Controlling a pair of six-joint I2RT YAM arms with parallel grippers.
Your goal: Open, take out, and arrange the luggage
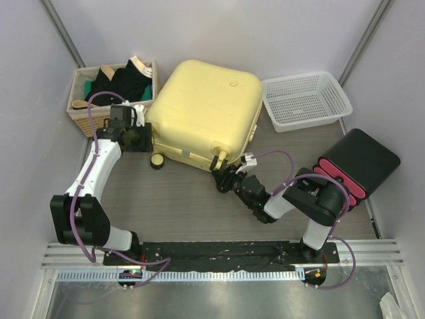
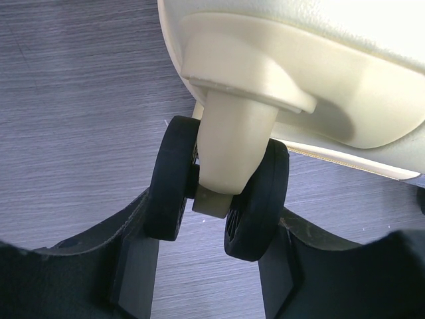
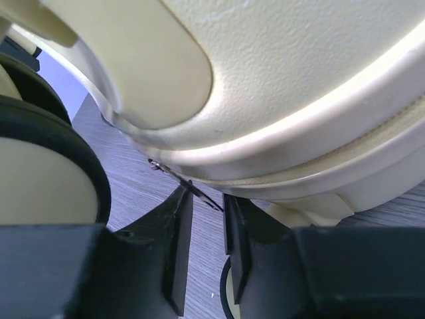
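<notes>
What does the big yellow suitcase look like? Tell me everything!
The suitcase is pale yellow, like hard plastic, with rounded corners and a round logo on top. It lies flat and shut on the table, between a wicker basket and a white basket. Black double wheels on cream stems stick out at its near edge. The left gripper straddles one wheel; the right gripper sits at the seam.

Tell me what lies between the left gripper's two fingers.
A black twin wheel of the luggage, flanked by the left gripper; the left wrist view shows it.
</notes>
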